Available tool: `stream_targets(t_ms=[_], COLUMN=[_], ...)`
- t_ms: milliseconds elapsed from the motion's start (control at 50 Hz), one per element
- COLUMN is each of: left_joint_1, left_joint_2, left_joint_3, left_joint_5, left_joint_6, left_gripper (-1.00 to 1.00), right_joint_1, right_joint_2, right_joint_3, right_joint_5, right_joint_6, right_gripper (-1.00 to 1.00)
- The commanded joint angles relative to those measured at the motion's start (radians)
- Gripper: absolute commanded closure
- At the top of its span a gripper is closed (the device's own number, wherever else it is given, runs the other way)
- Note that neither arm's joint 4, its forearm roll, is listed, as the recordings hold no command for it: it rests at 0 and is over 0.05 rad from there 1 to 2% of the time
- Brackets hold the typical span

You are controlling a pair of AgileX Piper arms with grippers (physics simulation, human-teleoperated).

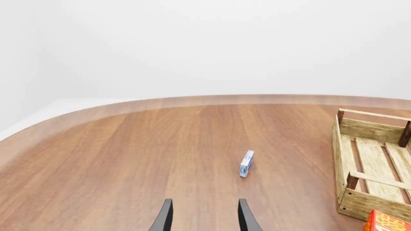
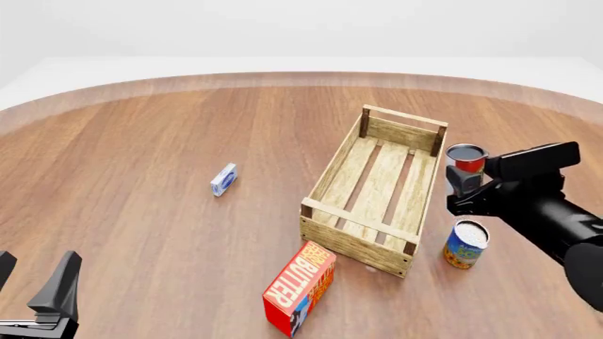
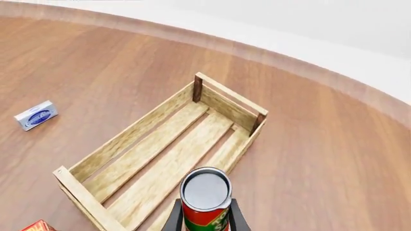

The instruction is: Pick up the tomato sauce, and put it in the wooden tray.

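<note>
My right gripper (image 2: 464,185) is shut on the tomato sauce (image 2: 467,159), a small can with a red and green label and a pale metal top. The can hangs upright just beyond the right long wall of the wooden tray (image 2: 332,175). The right wrist view looks down on the tomato sauce (image 3: 205,199) between the fingers, by the right long wall of the wooden tray (image 3: 138,127). My left gripper (image 2: 33,286) stands open and empty at the near left of the table, far from both; its fingers (image 1: 165,216) show in the left wrist view.
A blue-and-yellow labelled can (image 2: 465,244) stands on the table right of the tray, below my right gripper. A red butter box (image 2: 299,287) stands in front of the tray's near end. A small blue-and-white packet (image 2: 223,179) lies left of the tray.
</note>
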Motion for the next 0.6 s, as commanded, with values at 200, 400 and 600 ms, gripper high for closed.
stream_targets(t_ms=[200, 400, 600], left_joint_1=[0.000, 0.000, 0.000], left_joint_2=[0.000, 0.000, 0.000], left_joint_3=[0.000, 0.000, 0.000], left_joint_5=[0.000, 0.000, 0.000], left_joint_6=[0.000, 0.000, 0.000], left_gripper=[-1.00, -1.00, -1.00], right_joint_1=[0.009, 0.021, 0.023], right_joint_2=[0.099, 0.159, 0.203], right_joint_3=[-0.068, -0.109, -0.124], right_joint_5=[-0.052, -0.078, -0.103], right_joint_6=[0.015, 0.017, 0.017], right_gripper=[1.00, 1.00, 1.00])
